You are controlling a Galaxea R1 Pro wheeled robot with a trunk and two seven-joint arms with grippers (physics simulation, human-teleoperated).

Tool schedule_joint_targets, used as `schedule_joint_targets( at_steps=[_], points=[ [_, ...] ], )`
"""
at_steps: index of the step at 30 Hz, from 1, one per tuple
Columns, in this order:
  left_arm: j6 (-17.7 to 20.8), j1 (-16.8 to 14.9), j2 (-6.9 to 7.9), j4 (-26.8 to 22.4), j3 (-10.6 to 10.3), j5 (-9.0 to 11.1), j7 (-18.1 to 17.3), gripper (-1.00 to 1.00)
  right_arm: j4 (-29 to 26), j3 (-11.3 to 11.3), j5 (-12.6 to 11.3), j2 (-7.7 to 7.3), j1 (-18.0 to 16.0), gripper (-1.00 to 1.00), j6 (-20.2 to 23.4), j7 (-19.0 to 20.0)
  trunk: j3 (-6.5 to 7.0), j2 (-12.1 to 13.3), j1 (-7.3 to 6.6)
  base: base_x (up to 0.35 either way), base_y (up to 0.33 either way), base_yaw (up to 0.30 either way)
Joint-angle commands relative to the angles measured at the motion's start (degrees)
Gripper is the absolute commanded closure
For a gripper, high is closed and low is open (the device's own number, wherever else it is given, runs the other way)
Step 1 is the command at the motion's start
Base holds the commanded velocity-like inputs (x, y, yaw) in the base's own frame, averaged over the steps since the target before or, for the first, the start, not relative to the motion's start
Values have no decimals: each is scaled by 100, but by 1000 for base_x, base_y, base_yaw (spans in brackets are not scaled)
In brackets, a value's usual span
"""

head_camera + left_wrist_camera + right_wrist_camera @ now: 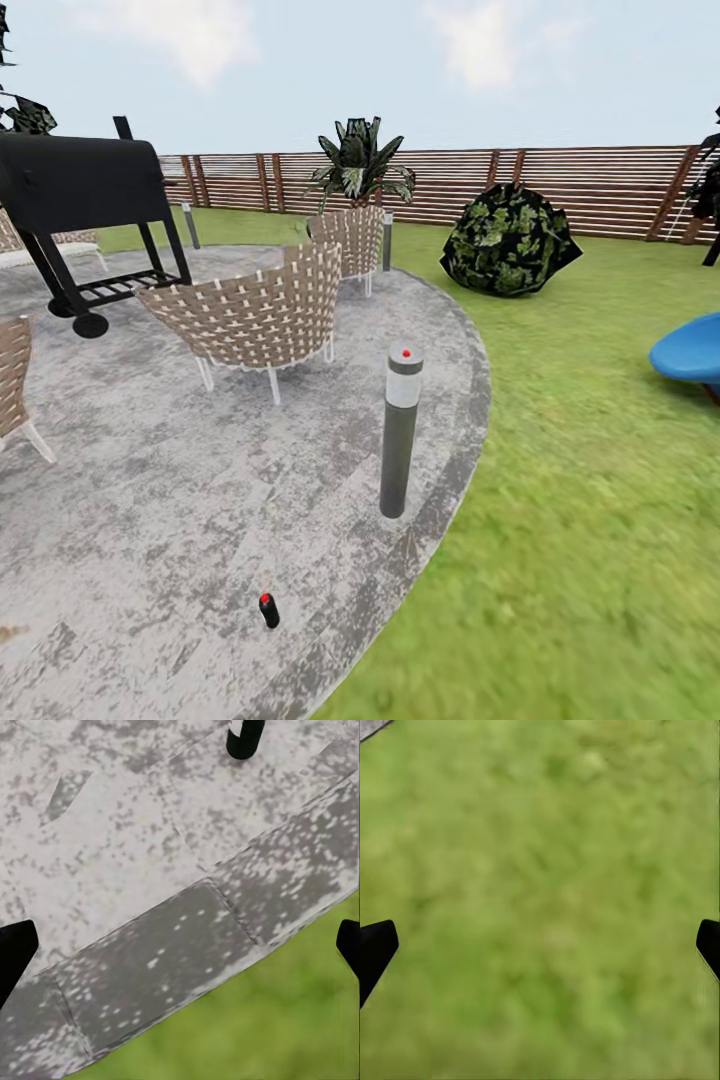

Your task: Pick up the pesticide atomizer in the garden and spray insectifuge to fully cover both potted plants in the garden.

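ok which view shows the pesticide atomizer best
The head view: the whole pesticide atomizer lies on the grey paving near the lawn edge, red tip visible. The left wrist view catches a dark cropped object, likely the atomizer's end. The right wrist view looks at grass.

A garden: lawn, slatted fence, paved patio.

Grey mottled round paving is filling the near left, lawn running right. Wicker chairs and a black grill are sitting far left; a bollard light is standing near the paving edge. Slatted fence is closing the far side.
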Motion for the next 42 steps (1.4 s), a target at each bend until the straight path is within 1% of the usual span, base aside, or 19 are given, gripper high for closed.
schedule_joint_targets(
  at_steps=[1, 11, 20, 27, 42],
  points=[
    [-19, -3, -2, 5, 21, -5, -3, -100, 3, 31, -14, -4, -3, -100, -14, -35, -5, -2, 3, 335, 0, 0],
    [-19, -4, -2, 5, 21, -5, -3, -100, 3, 31, -13, -5, -3, -100, -15, -35, -5, -2, 3, 288, 43, 0],
    [-28, -3, -2, 5, 21, 1, -3, -100, 3, 31, -13, -4, -3, -100, -15, -35, -5, -2, 3, 32, 30, 0],
    [-28, -3, -2, 5, 21, 4, -3, -100, 3, 31, -12, -4, -3, -100, -14, -35, -5, -2, 3, 68, 251, 0],
    [-28, -2, -2, 5, 21, 4, -3, -100, 11, 31, -6, -4, -3, -100, -14, -35, -5, -2, 3, 138, 297, 0]
  ],
)
